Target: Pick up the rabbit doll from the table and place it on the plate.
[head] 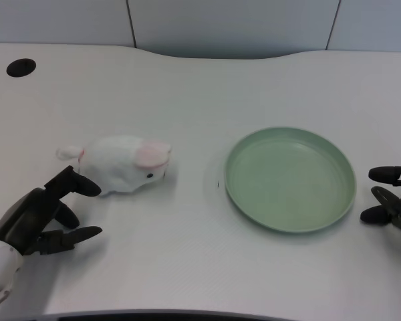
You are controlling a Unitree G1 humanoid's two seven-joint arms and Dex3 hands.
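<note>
Rabbit doll [122, 164] lying on its side on the white table [187, 87], left of the table's middle, about midway between the front edge and the back one. White body, pink ear turned up on the right end, small dark eye below it, little tail poking out at the left end. Head pointing toward the green plate [291, 178], tail toward the table's left edge. Not on the plate: a strip of bare tabletop between the two.

Left hand [47, 214] near the front left corner, just below and left of the doll. Fingers [80, 183] spread apart, gripping nothing. Upper fingertip right at the doll's lower left side, under the tail; possibly brushing the fur, hard to tell from this angle. Lower finger stretched out flat toward the right, well short of the doll, close to the front edge. Doll beyond the fingers and to their right, not between them.

Plate right of the table's middle, sitting flat, nothing on it. Right hand [394, 197] at the table's right edge, just beside the plate's rim. Dark round hole [21, 67] near the back left corner.
</note>
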